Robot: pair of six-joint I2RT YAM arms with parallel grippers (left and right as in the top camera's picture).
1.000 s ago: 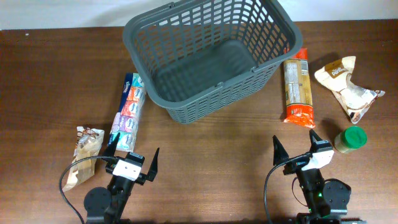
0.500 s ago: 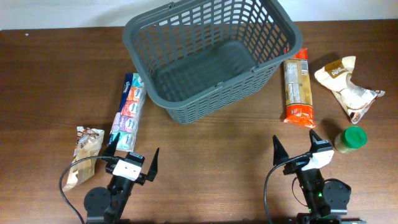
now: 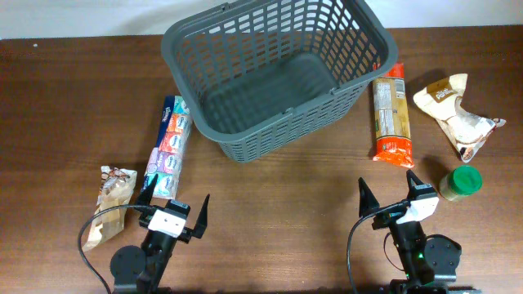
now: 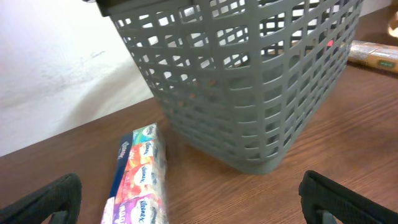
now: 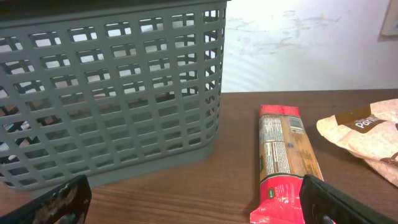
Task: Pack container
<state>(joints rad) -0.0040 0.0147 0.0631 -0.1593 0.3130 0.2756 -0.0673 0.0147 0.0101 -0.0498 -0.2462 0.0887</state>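
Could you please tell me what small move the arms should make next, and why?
Probably ease the left pincer forward and down over the near end of the tissue pack. The basket is empty, this pincer is open and holds nothing, and the pack lies on the table just ahead of it, beside the basket, so it looks like the closest item to pick up.

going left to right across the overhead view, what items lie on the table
small snack bag → tissue pack → grey basket → pasta packet → brown and white bag; the green-lidded jar lies within that bag's span, so it is left unplaced.
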